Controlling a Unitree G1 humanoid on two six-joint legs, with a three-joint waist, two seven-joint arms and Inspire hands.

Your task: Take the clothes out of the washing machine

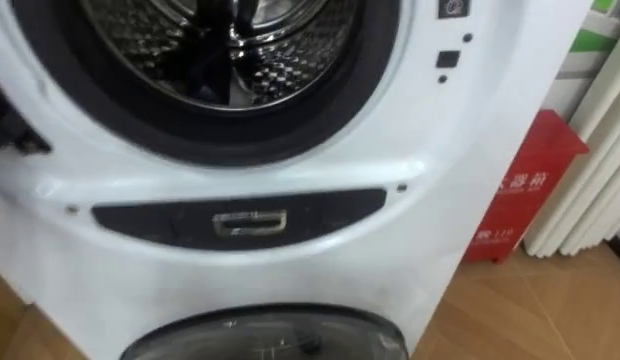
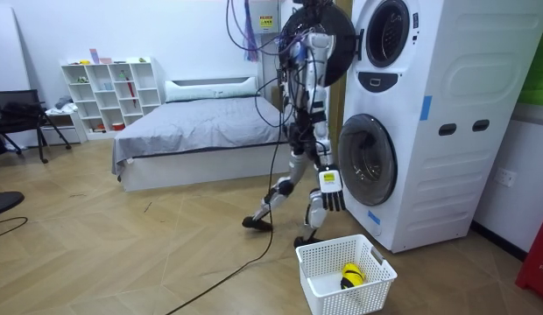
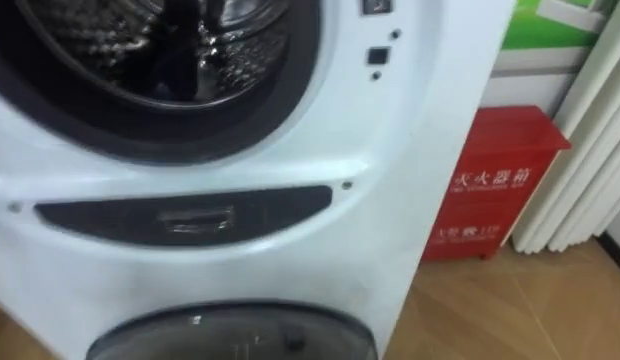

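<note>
The upper washing machine's drum [image 1: 260, 60] stands open right in front of me, its metal wall shining inside a dark rubber ring. A dark shape [image 1: 205, 45] lies in the drum; I cannot tell whether it is cloth. Its round door [image 2: 339, 44] is swung open beside my head. My right hand [image 2: 331, 188] hangs low at my side with relaxed fingers, holding nothing, level with the lower machine's door [image 2: 366, 160]. A white laundry basket [image 2: 317, 255] sits on the floor by my feet, with a yellow and black item [image 2: 350, 275] in it.
A dark panel with a metal handle [image 1: 250, 222] runs under the drum. A red box [image 1: 525, 190] and white ribbed panels [image 1: 590, 170] stand to the right of the machines. A bed [image 2: 201, 131], a white shelf [image 2: 109, 92] and a chair [image 2: 17, 114] are behind me.
</note>
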